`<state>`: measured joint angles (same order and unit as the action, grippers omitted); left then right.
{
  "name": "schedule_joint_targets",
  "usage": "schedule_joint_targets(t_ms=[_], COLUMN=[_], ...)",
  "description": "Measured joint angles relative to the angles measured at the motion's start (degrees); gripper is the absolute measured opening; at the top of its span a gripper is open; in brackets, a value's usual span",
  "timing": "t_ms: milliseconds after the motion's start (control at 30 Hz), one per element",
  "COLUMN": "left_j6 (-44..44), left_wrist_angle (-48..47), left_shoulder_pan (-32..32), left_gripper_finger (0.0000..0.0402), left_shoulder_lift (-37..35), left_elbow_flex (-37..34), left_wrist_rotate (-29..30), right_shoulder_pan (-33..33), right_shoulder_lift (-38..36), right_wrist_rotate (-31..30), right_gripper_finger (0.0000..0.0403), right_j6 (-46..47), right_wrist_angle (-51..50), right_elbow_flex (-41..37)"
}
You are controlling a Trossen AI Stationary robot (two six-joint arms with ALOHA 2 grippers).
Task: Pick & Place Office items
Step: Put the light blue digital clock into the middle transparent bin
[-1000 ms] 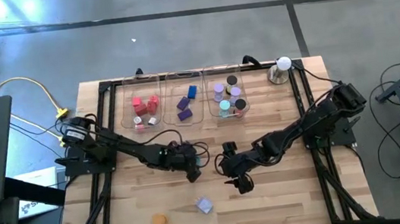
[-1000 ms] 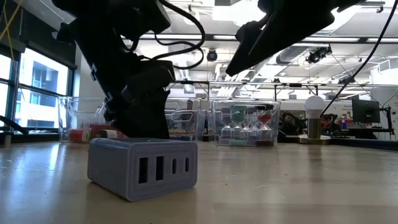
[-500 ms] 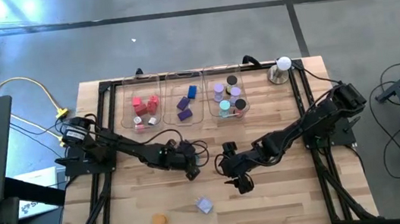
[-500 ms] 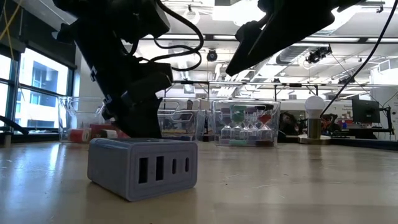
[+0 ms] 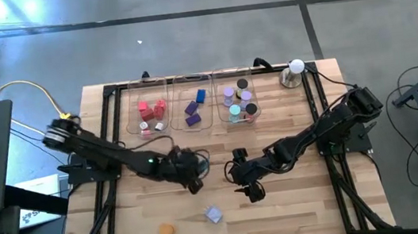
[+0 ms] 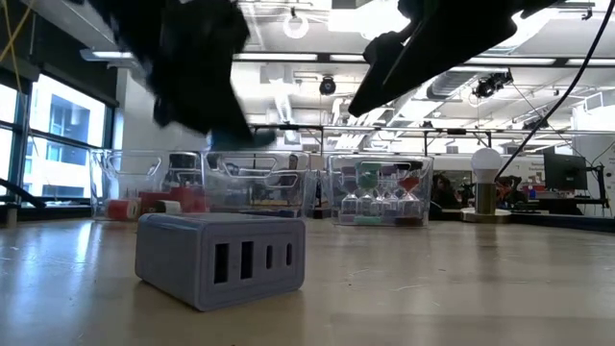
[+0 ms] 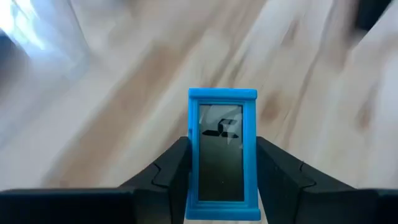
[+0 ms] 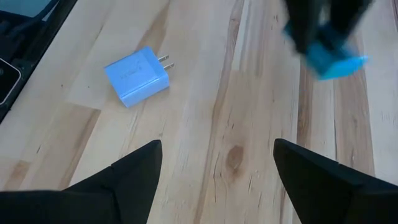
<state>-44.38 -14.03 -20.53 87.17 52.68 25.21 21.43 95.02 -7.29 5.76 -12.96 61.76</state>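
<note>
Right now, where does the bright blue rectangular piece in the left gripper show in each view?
High view: not distinguishable; hidden under the left gripper, at table centre.
Low view: cannot tell; the gripper is a dark blur at upper left.
Left wrist view: bright blue rectangular piece upright between the fingers.
Right wrist view: blue piece at upper right, under dark fingers.
Shared landmark: lavender plug-in charger block.

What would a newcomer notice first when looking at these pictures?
Probably the bright blue block, clamped between the fingers of the left gripper above the middle of the wooden table. Next, the pale blue charger lying alone near the table's front edge, with the open right gripper hovering close by. Three clear trays of coloured pieces line the far side.
</note>
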Motion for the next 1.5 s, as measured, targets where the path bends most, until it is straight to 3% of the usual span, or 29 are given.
schedule_joint_targets(t_ms=[233,433,633,967,1300,1500], left_j6=[6.59,14.80,15.13,7.82,6.37,5.06], left_wrist_angle=[0.21,0.04,-8.42,-19.80,-17.64,-17.01], left_shoulder_pan=[1.96,9.25,23.05,39.19,44.05,46.60], left_gripper_finger=[0.0135,0.0135,0.0135,0.0135,0.0135,0.0140], left_shoulder_lift=[-11.10,-12.26,-10.39,-5.72,5.49,10.93], left_elbow_flex=[2.29,8.16,14.76,15.28,15.30,15.30], left_wrist_rotate=[9.99,14.00,4.08,-6.03,-10.35,-14.77], right_shoulder_pan=[0.00,0.00,0.00,-0.04,0.00,-0.04], right_shoulder_lift=[0.02,0.02,0.02,0.02,0.04,0.11], right_wrist_rotate=[0.00,0.00,-0.02,0.20,0.35,0.39], right_gripper_finger=[0.0297,0.0297,0.0297,0.0297,0.0297,0.0297], right_j6=[0.00,0.00,0.16,0.00,0.00,0.00], right_wrist_angle=[-0.13,0.10,-0.14,0.11,0.35,5.08], right_elbow_flex=[0.00,0.00,0.00,-0.02,-0.13,-4.48])
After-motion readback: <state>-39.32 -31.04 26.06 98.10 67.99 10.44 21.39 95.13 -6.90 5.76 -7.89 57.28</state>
